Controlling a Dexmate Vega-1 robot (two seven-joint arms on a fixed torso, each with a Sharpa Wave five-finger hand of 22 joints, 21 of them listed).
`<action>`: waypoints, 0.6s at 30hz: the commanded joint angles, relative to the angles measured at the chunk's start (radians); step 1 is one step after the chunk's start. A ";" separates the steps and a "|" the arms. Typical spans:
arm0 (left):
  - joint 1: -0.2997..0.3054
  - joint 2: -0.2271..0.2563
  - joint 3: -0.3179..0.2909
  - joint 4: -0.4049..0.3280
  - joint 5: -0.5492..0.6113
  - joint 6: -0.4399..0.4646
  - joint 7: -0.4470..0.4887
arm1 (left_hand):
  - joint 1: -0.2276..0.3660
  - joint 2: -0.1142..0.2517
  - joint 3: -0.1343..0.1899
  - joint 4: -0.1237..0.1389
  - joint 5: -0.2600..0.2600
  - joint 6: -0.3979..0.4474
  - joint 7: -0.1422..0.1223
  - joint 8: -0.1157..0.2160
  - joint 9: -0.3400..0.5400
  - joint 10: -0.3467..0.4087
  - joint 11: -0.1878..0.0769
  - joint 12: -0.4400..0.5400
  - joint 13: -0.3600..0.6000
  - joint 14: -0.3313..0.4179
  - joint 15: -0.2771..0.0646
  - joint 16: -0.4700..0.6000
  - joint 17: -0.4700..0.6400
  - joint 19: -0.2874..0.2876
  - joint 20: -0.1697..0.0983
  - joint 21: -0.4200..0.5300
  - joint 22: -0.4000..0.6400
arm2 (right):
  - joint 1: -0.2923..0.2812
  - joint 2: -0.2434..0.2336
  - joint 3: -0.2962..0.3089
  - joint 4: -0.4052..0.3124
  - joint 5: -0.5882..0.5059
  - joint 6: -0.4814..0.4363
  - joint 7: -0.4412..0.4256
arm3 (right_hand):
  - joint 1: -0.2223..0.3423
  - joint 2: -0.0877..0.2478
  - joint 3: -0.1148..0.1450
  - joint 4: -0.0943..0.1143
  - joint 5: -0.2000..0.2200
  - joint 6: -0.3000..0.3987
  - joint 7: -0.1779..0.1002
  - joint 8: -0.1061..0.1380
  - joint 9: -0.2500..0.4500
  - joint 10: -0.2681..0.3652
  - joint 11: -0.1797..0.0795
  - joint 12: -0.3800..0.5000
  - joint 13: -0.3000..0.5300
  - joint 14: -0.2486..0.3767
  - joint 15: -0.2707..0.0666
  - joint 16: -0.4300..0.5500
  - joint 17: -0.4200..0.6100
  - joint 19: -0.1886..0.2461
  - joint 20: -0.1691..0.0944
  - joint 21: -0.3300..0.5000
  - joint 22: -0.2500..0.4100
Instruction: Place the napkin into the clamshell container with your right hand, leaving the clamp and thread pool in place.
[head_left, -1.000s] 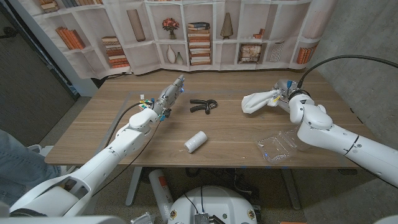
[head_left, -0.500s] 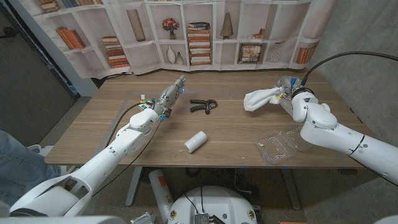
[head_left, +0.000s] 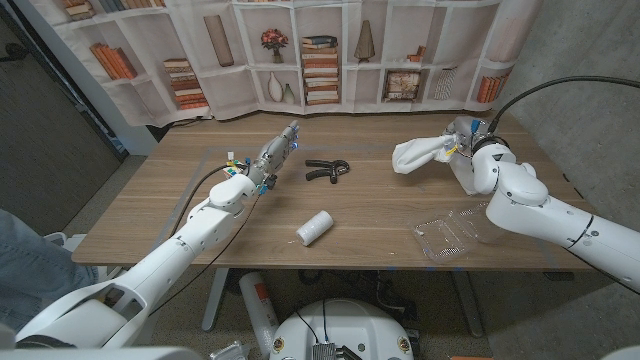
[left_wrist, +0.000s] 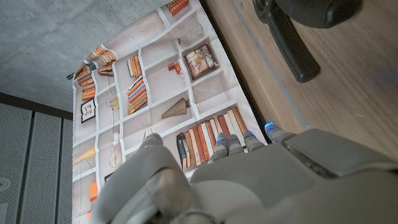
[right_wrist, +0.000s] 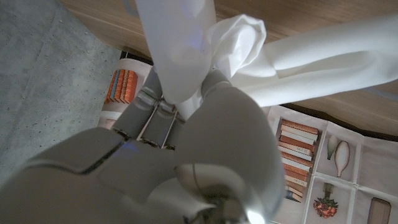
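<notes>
The white napkin hangs bunched above the table at the far right, held by my right hand. In the right wrist view the napkin is gripped between the fingers. The clear clamshell container lies open near the table's front right edge, in front of that hand. The black clamp lies at the middle back, and the white thread spool lies on its side at the middle front. My left hand stretches out left of the clamp, fingers straight, holding nothing; the clamp shows just beyond it.
A bookshelf-print curtain hangs behind the table. A concrete wall stands at the right. A person's knee in jeans shows at the left edge.
My right hand has carried the napkin slightly up. The left arm, clamp, spool and container have not moved.
</notes>
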 joint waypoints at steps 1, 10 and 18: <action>0.009 0.007 0.005 -0.022 0.021 0.014 0.030 | 0.005 0.009 -0.004 0.001 -0.002 0.002 0.000 0.002 0.002 -0.007 -0.002 0.001 0.003 -0.052 0.008 0.000 0.004 -0.128 0.006 -0.005 0.004 | 0.014 0.001 -0.005 -0.007 -0.004 -0.001 -0.007 | 0.034 0.049 0.007 0.001 0.005 0.012 -0.002 -0.003 0.002 0.047 -0.035 -0.006 0.011 0.048 -0.089 0.002 0.005 -0.006 -0.101 0.010 0.002; 0.015 0.013 0.000 -0.036 0.018 0.012 0.031 | 0.006 0.010 -0.005 0.001 -0.003 0.003 0.001 0.002 0.002 -0.007 -0.001 0.001 0.003 -0.051 0.007 0.000 0.004 -0.127 0.006 -0.005 0.004 | 0.008 -0.014 0.010 -0.033 -0.006 -0.016 -0.009 | 0.034 0.050 0.011 -0.001 0.005 0.014 -0.002 -0.005 0.003 0.054 -0.037 -0.009 0.014 0.054 -0.090 0.001 0.006 -0.009 -0.101 0.021 0.000; 0.018 0.012 -0.001 -0.032 0.016 0.007 0.027 | 0.006 0.011 -0.005 0.001 -0.003 0.004 0.002 0.002 0.002 -0.008 -0.001 0.001 0.003 -0.051 0.008 0.000 0.004 -0.126 0.007 -0.005 0.004 | -0.010 -0.035 0.038 -0.067 0.008 -0.014 -0.016 | 0.033 0.048 0.013 -0.001 0.004 0.011 -0.001 -0.008 0.005 0.055 -0.040 -0.012 0.018 0.056 -0.090 -0.001 0.006 -0.014 -0.101 0.028 -0.003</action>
